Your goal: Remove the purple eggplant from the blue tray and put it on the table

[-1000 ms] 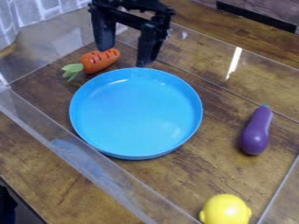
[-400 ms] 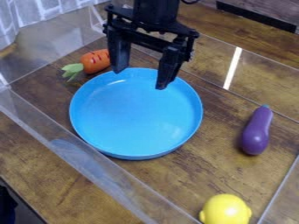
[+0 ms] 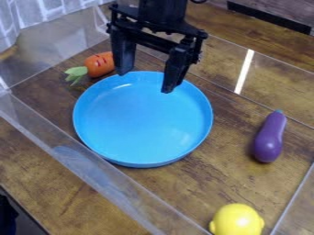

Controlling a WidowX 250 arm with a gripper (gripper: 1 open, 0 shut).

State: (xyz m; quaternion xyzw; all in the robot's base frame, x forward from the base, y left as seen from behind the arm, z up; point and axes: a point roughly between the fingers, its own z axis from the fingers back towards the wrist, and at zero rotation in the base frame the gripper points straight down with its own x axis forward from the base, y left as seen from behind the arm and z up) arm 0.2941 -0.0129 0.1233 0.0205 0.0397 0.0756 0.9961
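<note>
The purple eggplant (image 3: 269,136) lies on the table (image 3: 233,188) to the right of the blue tray (image 3: 142,117), apart from its rim. Nothing lies inside the tray. My black gripper (image 3: 147,76) hangs over the tray's far rim, pointing down, its two fingers spread wide with nothing between them. One fingertip (image 3: 171,83) is above the tray's back edge, the other finger (image 3: 121,64) is near the carrot.
An orange carrot (image 3: 95,65) with a green top sits just behind the tray at the left, partly covered by one of my fingers. A yellow lemon (image 3: 237,221) rests at the front right. Clear acrylic walls (image 3: 50,138) edge the table.
The gripper moved from behind the tray toward the camera and right, now over the tray's far rim. In the last half second it stayed still. The eggplant has not moved.
</note>
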